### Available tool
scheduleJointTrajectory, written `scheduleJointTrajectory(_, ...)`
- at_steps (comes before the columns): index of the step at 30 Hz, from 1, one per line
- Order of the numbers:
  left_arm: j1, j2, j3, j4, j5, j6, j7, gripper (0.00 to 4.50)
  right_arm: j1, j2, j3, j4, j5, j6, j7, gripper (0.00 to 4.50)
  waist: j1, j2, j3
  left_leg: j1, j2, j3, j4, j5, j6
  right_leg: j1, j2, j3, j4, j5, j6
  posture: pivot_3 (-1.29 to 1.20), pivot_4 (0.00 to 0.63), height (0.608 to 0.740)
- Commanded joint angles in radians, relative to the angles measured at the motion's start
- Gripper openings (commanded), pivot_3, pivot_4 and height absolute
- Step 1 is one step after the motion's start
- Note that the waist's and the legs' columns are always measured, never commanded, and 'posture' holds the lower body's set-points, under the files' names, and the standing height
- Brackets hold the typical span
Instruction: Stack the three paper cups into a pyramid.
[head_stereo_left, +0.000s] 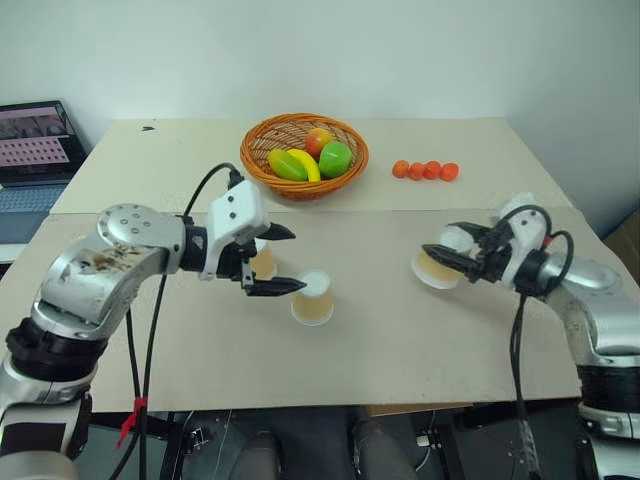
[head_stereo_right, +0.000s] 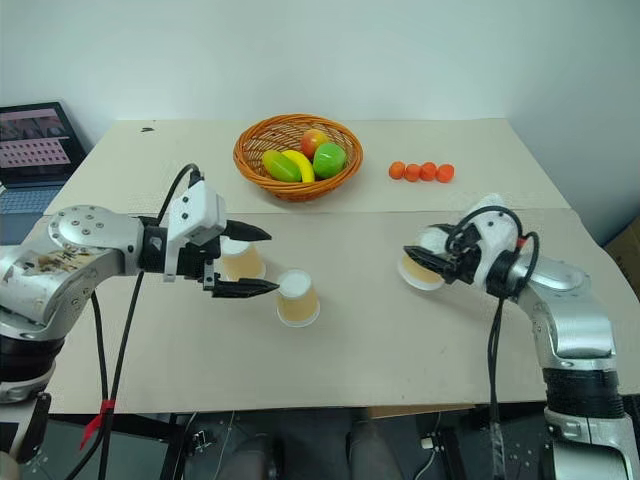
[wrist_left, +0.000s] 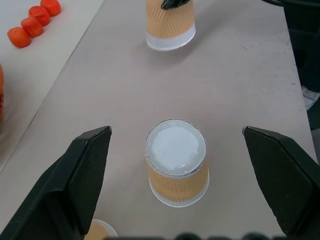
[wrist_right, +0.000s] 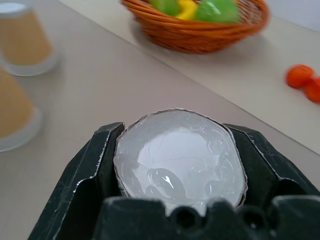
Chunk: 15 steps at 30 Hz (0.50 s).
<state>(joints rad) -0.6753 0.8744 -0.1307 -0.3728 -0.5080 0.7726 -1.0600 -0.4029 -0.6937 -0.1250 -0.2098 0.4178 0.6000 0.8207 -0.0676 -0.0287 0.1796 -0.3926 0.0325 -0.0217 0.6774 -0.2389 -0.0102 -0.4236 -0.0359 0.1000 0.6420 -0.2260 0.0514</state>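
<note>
Three tan paper cups with white rims are in play. One cup (head_stereo_left: 313, 297) stands upside down mid-table, also seen ahead between the open fingers as the cup (wrist_left: 176, 162). A second cup (head_stereo_left: 262, 262) stands upside down beside it, partly hidden behind my left gripper (head_stereo_left: 285, 260), which is wide open and touches neither. My right gripper (head_stereo_left: 452, 258) is shut on the third cup (head_stereo_left: 435, 268), tilted and held low over the table at the right. Its white base (wrist_right: 179, 155) sits clamped between the black fingers (wrist_right: 97, 165).
A wicker basket (head_stereo_left: 262, 165) of toy fruit stands at the back centre. Several small orange balls (head_stereo_left: 425, 170) lie to its right. A laptop (head_stereo_left: 35, 140) sits off the table's far left corner. Bare tabletop (head_stereo_left: 380, 330) lies between the two arms.
</note>
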Motion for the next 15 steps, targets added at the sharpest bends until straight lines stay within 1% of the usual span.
scheduleJointTrajectory(1, -0.040, -0.020, 0.004, 0.018, 0.020, -0.041, -0.001, 4.50, 0.019, 0.049, 0.055, -0.120, 0.019, 0.063, -0.061, 2.84, 0.002, 0.000, 0.000, 0.000, 0.000, 0.000, 0.000, 0.000, 0.000, 0.000, 0.000, 0.000, 0.000, 0.000, 0.000, 0.00, 0.150, 0.734)
scheduleJointTrajectory(6, -0.061, -0.040, -0.005, 0.024, 0.025, -0.043, -0.005, 4.50, 0.056, 0.110, 0.121, -0.154, 0.000, 0.060, -0.098, 2.84, 0.010, -0.001, 0.000, -0.001, 0.000, 0.000, 0.001, 0.000, 0.000, 0.000, 0.000, -0.001, -0.001, 0.000, 0.000, 0.00, 0.150, 0.734)
scheduleJointTrajectory(15, -0.082, -0.053, -0.014, 0.046, 0.043, -0.058, -0.017, 4.50, 0.074, 0.181, 0.180, -0.097, -0.023, 0.003, -0.105, 2.84, 0.017, -0.001, 0.000, -0.003, 0.000, 0.000, 0.001, 0.000, 0.000, -0.002, 0.000, -0.001, -0.001, 0.000, 0.000, 0.00, 0.150, 0.734)
